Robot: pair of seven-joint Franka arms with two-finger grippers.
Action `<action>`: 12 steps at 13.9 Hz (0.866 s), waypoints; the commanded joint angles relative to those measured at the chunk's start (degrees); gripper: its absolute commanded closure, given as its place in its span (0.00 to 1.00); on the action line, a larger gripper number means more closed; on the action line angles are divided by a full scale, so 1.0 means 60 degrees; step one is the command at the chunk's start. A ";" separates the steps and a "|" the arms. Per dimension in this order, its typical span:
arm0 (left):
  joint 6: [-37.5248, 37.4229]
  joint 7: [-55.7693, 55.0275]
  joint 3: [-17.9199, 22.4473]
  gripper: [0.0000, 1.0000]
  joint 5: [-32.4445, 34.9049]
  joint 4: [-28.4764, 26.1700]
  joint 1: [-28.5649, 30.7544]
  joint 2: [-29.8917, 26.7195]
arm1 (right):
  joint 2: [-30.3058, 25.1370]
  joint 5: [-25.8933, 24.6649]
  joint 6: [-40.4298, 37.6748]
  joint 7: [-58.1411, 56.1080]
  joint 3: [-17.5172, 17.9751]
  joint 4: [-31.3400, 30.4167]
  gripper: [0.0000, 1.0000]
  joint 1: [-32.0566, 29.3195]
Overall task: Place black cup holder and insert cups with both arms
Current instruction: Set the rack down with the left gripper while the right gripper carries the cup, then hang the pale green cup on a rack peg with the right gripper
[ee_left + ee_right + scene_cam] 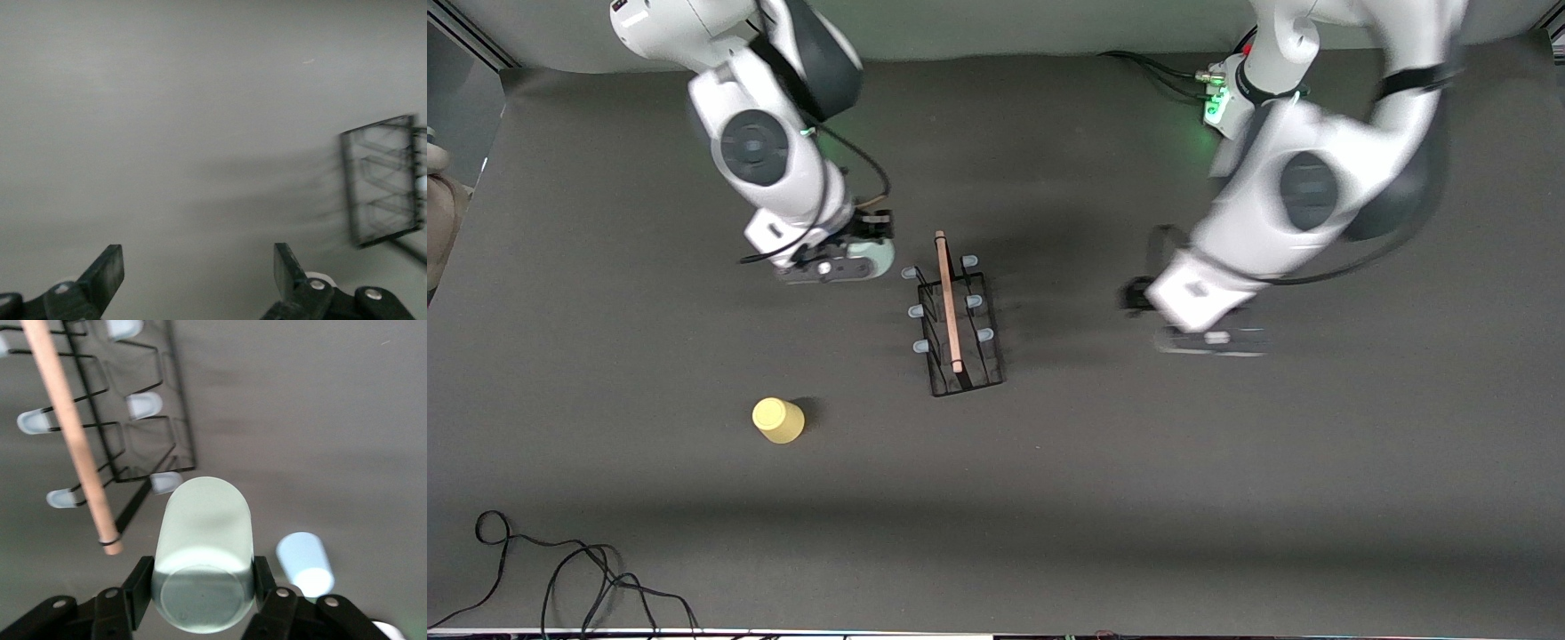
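1. Where the table (1049, 533) lies nearest the front camera, only loose black cables (560, 578) sit on the dark grey mat, nearer than the black cup holder (959, 324) and toward the right arm's end.
2. Yellow cup (778, 420): plain pastel tumbler, resting on the mat, nearer the camera than the holder and toward the right arm's end of it, well apart from it.
3. Holder: black wire rack with a rectangular base, light wooden rod handle (948, 300) along its length, six pale blue peg tips (919, 311); it stands about mid-table between the two arms with no cup on any peg.
4. Left gripper (199, 273): over bare mat, toward the left arm's end from the holder; fingers (107, 273) spread wide, nothing between them; motion-blurred in the front view.
5. Right gripper (200, 587): just beside the holder's farther end, toward the right arm's end; clamped on the pale mint green cup (203, 553), fingers pressing both its sides.
6. Light blue cup (305, 563): seen only in the right wrist view, on the mat close by the mint cup; hidden under the right arm in the front view.
7. Holder's edge is cut off in the left wrist view.
8. No readable writing or labels.
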 commanded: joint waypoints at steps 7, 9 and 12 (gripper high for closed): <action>-0.2419 0.3030 0.0200 0.00 0.0552 -0.0109 0.3059 -0.1857 | 0.0680 0.0297 0.1277 0.0829 -0.0213 -0.0223 0.81 0.0852; -0.3255 0.3015 0.0376 0.00 0.0672 0.0739 0.3059 -0.1843 | 0.0665 0.0282 0.1365 0.0844 -0.0271 -0.0193 0.81 0.0808; -0.3712 0.2651 0.0406 0.00 0.0701 0.1533 0.2899 -0.1711 | 0.0695 0.0282 0.1467 0.0829 -0.0564 -0.0047 0.81 0.0807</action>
